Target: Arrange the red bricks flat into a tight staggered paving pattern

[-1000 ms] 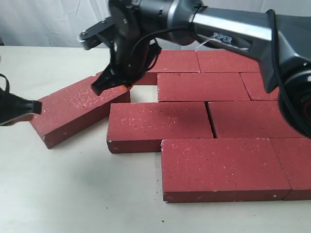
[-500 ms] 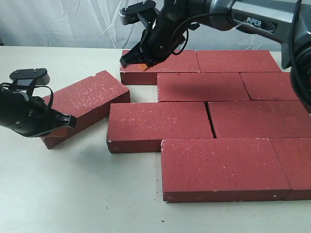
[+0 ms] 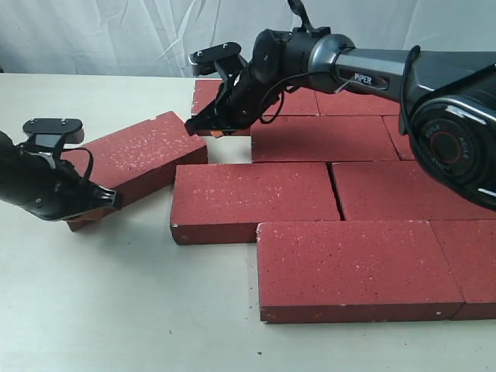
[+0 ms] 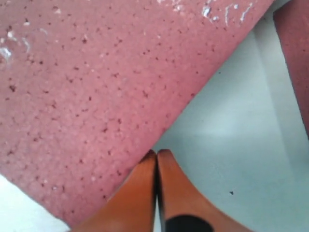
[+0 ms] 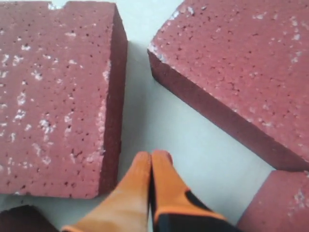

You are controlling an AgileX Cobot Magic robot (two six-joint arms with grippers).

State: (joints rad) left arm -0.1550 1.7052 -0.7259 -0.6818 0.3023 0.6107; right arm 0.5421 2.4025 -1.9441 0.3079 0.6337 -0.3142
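One skewed dark-red speckled rectangular paving brick [image 3: 136, 159] lay centre-left, off the laid rows [image 3: 322, 138] at right, w/ left gripper [image 3: 108, 200] & right gripper [image 3: 200, 124] pinched closed, empty; an off-centre shove could've spun it, leaving gaps.

Right gripper [image 3: 203, 127] — lower now

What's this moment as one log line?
left end effector: shut, beside skewed brick | right end effector: shut, above gap | pattern: incomplete
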